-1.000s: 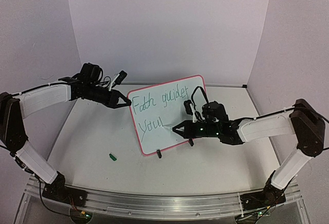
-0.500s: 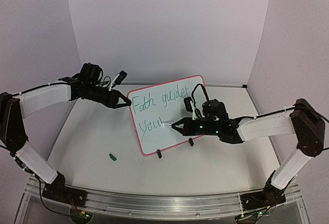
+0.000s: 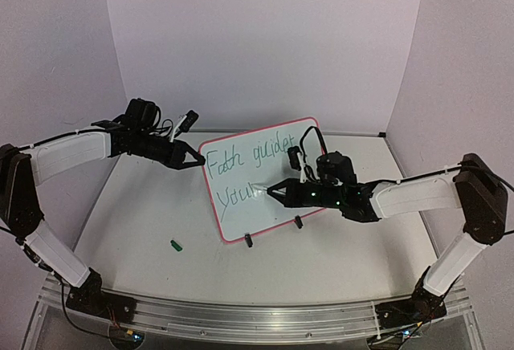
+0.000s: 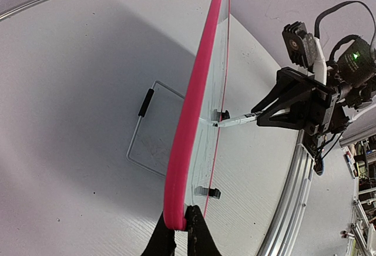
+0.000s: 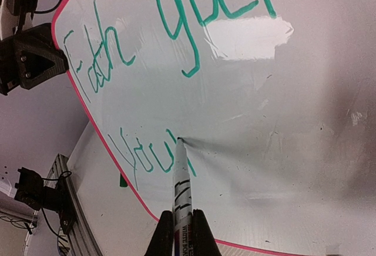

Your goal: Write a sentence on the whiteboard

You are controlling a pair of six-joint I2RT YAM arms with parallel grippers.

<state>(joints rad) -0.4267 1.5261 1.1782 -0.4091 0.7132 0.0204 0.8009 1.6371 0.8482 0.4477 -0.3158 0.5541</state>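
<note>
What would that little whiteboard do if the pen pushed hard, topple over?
Probably apt to tip: the whiteboard stands propped on two small clip feet, and the left pincer is clamped on its edge, seemingly to steady it. It looks thin yet stiff, showing no bend where the marker tip presses.

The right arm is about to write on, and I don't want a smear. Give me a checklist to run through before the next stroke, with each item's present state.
1. The left gripper clamps the whiteboard by its rim: ok.
2. The right gripper is shut on the marker: ok.
3. Marker tip on the board surface: ok, it meets the white just after the second line's first letters.
4. Board standing on its clip feet: ok.
5. Bare surface right of the tip for more words: ok.
6. The sentence finished: not ok, second line only begun.
</note>
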